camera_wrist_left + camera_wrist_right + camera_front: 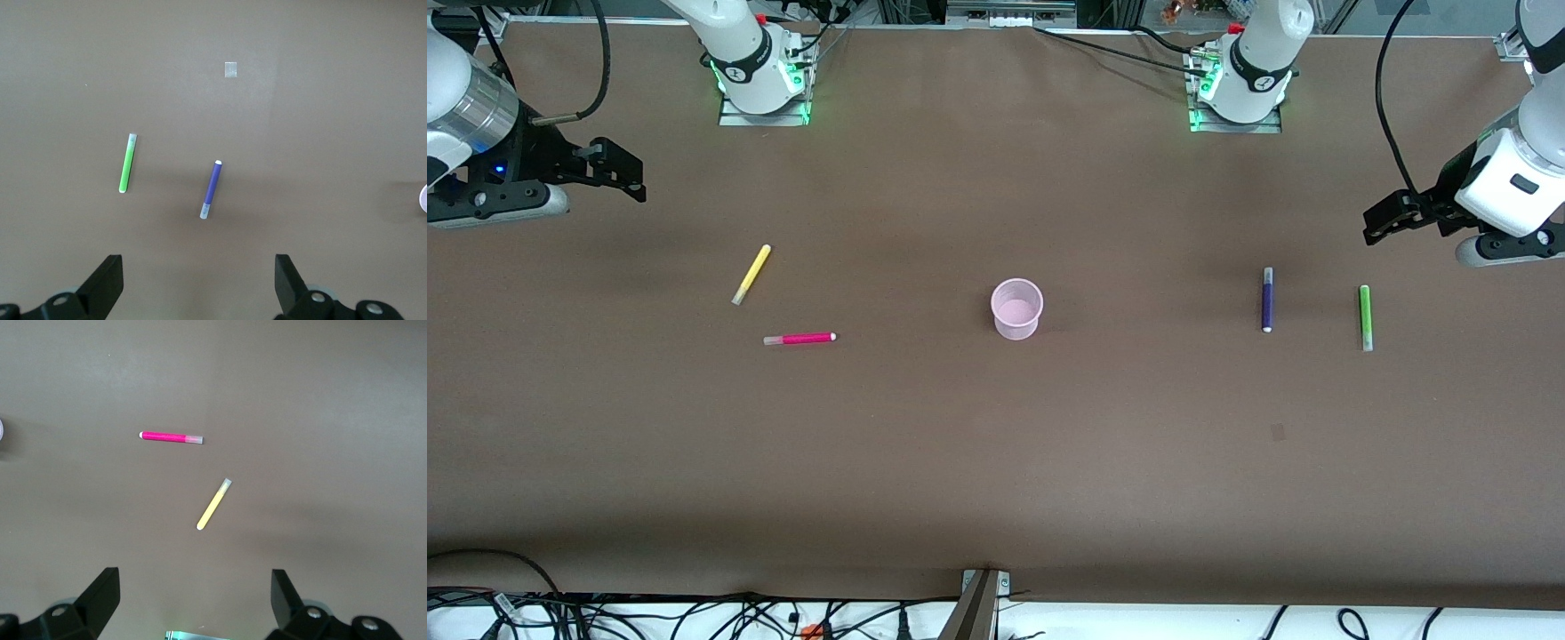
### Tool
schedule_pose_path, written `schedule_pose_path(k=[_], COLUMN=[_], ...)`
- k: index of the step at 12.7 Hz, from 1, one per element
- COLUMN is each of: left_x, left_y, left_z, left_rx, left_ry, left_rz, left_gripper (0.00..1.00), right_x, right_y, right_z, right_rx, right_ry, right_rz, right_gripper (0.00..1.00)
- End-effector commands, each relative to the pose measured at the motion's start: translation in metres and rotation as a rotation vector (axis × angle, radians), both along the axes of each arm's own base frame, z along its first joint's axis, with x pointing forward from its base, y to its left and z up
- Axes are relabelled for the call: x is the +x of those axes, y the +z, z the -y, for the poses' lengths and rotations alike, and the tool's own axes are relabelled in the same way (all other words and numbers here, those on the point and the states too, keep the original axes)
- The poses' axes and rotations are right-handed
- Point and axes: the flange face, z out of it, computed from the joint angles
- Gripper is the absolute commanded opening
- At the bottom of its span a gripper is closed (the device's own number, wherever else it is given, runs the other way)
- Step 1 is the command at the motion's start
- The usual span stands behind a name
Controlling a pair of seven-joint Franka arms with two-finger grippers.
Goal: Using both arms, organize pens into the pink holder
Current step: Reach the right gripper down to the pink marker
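Note:
The pink holder (pixel 1016 308) stands upright and empty mid-table. The yellow pen (pixel 751 274) and the magenta-pink pen (pixel 799 339) lie toward the right arm's end; they also show in the right wrist view, yellow (pixel 213 505) and magenta-pink (pixel 171 437). The dark purple pen (pixel 1267 300) and the green pen (pixel 1365 316) lie toward the left arm's end; they also show in the left wrist view, purple (pixel 211 189) and green (pixel 127 163). My right gripper (pixel 618 173) is open and empty, raised at its end of the table. My left gripper (pixel 1387 218) is open and empty, raised above its end.
The brown table (pixel 996 462) is bare nearer the front camera. A small pale mark (pixel 231 69) lies on the table past the purple pen. The arm bases (pixel 763 80) stand along the table's back edge. Cables (pixel 694 618) hang along the front edge.

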Motion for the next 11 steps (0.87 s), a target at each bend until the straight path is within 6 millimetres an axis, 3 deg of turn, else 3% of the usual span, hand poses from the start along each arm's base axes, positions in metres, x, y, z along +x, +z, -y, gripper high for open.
schedule_pose_path(k=[1, 4, 6, 8, 11], left_x=[-0.005, -0.004, -0.004, -0.003, -0.003], left_y=[0.012, 0.011, 0.011, 0.012, 0.013], left_z=[0.001, 0.002, 0.001, -0.006, -0.007], left_rx=[-0.017, -0.016, -0.016, -0.018, -0.018], left_ry=[0.010, 0.009, 0.010, 0.023, 0.027], left_rz=[-0.009, -0.007, -0.007, -0.003, -0.001], left_gripper=[1.00, 1.00, 1.00, 1.00, 1.00], right_x=[-0.002, 0.000, 0.002, 0.012, 0.031], right_y=[0.009, 0.009, -0.002, -0.035, -0.108], right_z=[-0.003, -0.002, -0.005, -0.018, -0.053], right_rx=[-0.001, -0.012, -0.007, -0.018, -0.002], right_ry=[-0.039, -0.069, -0.068, -0.144, -0.470], right_rz=[0.007, -0.001, -0.022, -0.055, -0.147], right_gripper=[1.00, 1.00, 1.00, 1.00, 1.00])
